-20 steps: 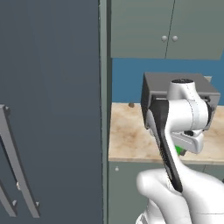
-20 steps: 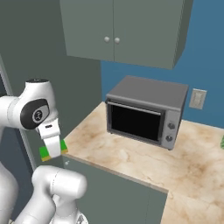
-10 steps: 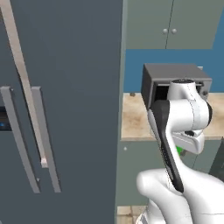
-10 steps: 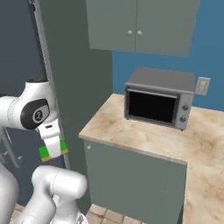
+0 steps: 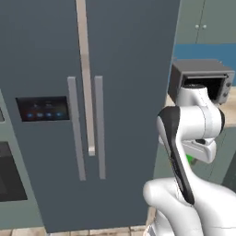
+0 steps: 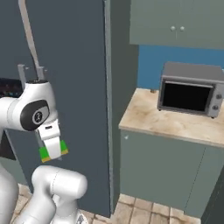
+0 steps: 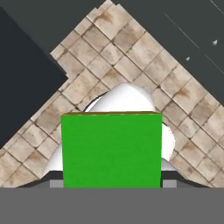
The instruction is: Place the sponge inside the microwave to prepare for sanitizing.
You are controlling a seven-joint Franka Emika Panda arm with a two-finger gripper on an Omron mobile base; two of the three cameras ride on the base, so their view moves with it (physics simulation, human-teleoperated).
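Observation:
The sponge point(image 7: 111, 148) is a bright-green block that sits between my fingers in the hand view, with the tiled floor below it. From the right base it shows as green edges point(image 6: 43, 153) on both sides of my gripper point(image 6: 53, 154), which hangs low beside the arm and is shut on it. A sliver of the green sponge point(image 5: 188, 159) peeks out behind the arm in the left base view. The microwave is out of view.
A tall dark-grey fridge point(image 5: 120, 92) with two long handles and a small display point(image 5: 41, 108) stands straight ahead. To its right is a counter point(image 6: 166, 122) with a small freestanding grey box oven point(image 6: 190, 94) under wall cabinets point(image 6: 175, 22). A black panel point(image 5: 9, 173) sits at far left.
The base has moved, so the whole picture shifted: the fridge has come into the middle and the counter with the box oven slid right. The sponge stays gripped in the same low pose.

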